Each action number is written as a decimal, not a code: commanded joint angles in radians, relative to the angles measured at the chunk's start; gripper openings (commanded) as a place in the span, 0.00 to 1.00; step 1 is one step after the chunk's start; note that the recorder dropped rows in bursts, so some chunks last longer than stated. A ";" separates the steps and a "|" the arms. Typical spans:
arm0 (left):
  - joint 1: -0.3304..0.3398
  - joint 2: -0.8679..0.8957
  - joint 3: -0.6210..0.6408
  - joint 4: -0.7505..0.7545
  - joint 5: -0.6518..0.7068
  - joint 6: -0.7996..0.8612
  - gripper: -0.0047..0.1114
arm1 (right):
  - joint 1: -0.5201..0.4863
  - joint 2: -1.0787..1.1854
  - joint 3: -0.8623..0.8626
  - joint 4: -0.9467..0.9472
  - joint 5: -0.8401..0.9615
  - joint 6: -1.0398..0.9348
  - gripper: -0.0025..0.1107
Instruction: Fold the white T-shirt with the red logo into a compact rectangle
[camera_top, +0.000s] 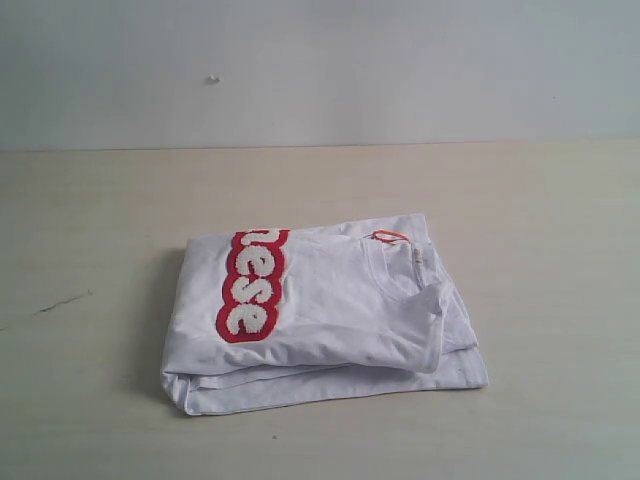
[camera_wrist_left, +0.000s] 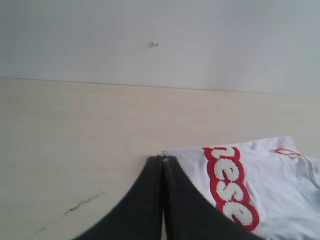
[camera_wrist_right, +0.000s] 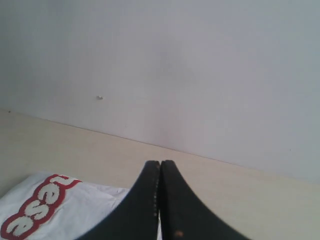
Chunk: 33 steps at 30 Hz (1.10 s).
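Both grippers are closed with nothing between them: the left gripper has its fingers pressed flat together, its tips lining up in its wrist view with a far corner of the shirt, and the right gripper is likewise pinched tight.

The pale wooden table lies bare on every side of the garment, up to the grey wall.

At the table's middle sits the white T-shirt, folded into a rough rectangle. Its near edge shows stacked layers, and the lowest juts out at the right corner.

The red logo runs along the left part and wraps over the far fold. The ribbed collar faces up on the right, the orange neck tag at its far edge.
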 joint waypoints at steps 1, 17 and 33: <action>0.001 -0.047 0.023 -0.010 0.064 -0.001 0.04 | -0.005 -0.014 0.005 -0.002 0.015 0.006 0.02; 0.001 -0.048 0.023 -0.012 0.047 -0.001 0.04 | -0.005 -0.014 0.005 -0.002 0.015 0.006 0.02; 0.001 -0.430 0.222 0.823 0.003 -0.690 0.04 | -0.005 -0.014 0.005 -0.002 0.015 0.006 0.02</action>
